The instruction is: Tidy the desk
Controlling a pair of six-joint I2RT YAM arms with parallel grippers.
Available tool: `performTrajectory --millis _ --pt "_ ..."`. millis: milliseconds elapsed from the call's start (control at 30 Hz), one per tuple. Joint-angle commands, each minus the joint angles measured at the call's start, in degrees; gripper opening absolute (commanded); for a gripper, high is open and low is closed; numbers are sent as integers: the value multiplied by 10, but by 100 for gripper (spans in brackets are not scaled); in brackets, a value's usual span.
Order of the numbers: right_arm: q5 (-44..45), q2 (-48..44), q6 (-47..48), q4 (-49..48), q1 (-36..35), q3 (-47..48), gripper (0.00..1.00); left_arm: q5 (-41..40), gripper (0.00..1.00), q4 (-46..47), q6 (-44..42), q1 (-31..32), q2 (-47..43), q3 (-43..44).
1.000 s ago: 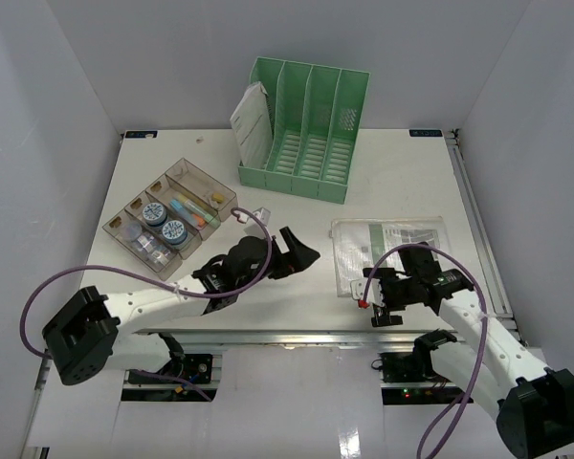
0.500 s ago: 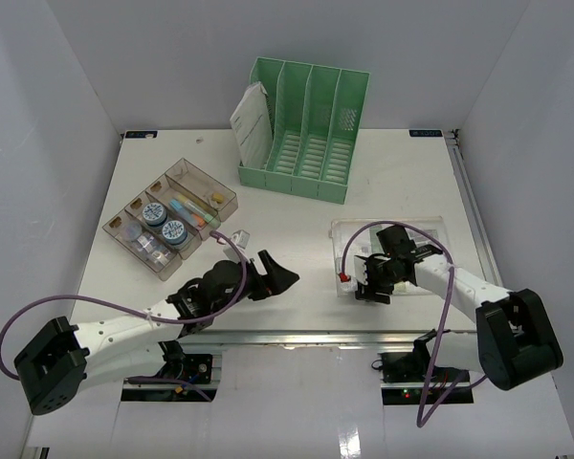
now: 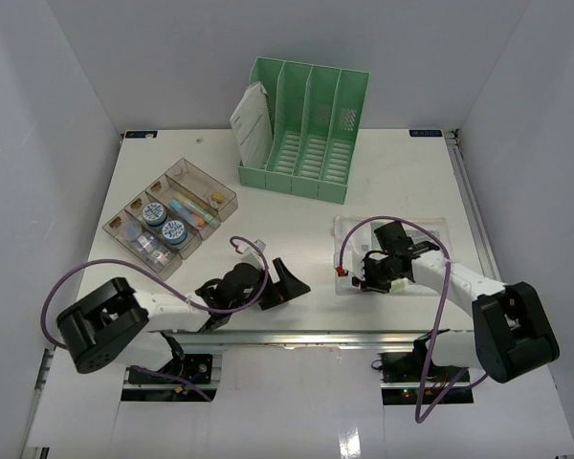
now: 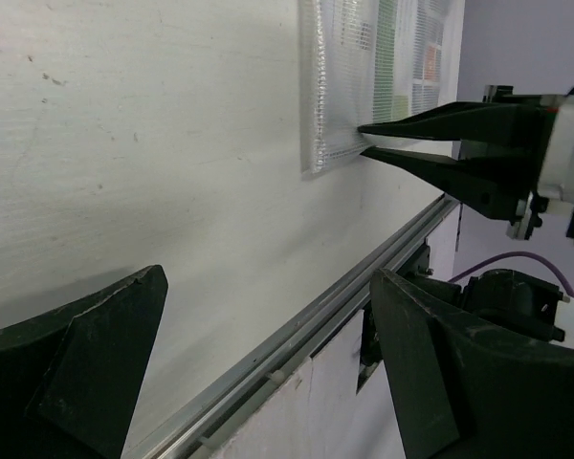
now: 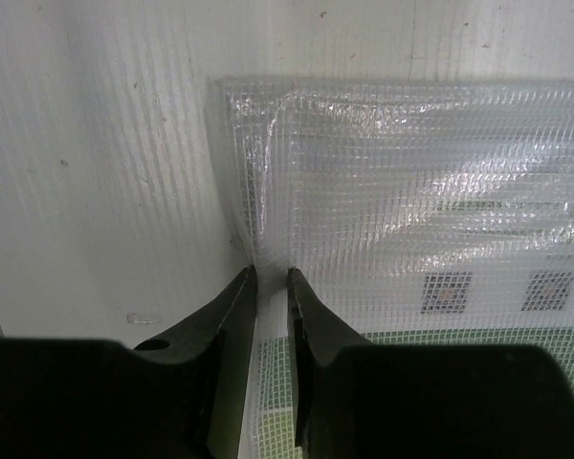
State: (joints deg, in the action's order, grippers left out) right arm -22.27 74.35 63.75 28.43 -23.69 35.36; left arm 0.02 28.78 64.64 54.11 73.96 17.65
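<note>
At the near-left corner of the mesh document pouch [image 5: 411, 191], the right tool [image 5: 271, 273] has its jaws drawn in to a narrow slit. The pouch's puckered edge runs into that slit; judged a pinch on the pouch, though the hold looks shallow.

From this tool, the pouch extends away toward the far right. It lies flat on the right half of the table [image 3: 392, 182], with its long axis running left to right. The right arm is on it. The left tool [image 3: 292, 285] stands well apart to the left, jaws wide and empty, low over the near strip of the table by the metal rail [image 3: 297, 335]. Any lift or drag therefore falls to the right arm.

The table itself spans the whole work area beneath both arms. The green file rack [image 3: 311, 143] stands at the far centre, and the clear compartment box [image 3: 172, 215] is at the left.

Against the view a second ago:
- The right tool was wide and already over the pouch corner; it has since lowered a little and closed down.
- The left tool has dropped back toward the rail.
- The pouch shows no clear shift.
</note>
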Motion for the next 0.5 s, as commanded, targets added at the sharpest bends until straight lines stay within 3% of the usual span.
performTrajectory --millis 0,200,467 --pt "-22 -42 -25 16 -2 -18 15 46 98 100 46 -1 82 62" --pt "-65 -112 -33 43 -2 -12 14 78 98 145 87 -1 204 129" --pt "-110 -137 -49 48 -3 -9 14 112 98 171 132 3 304 198"
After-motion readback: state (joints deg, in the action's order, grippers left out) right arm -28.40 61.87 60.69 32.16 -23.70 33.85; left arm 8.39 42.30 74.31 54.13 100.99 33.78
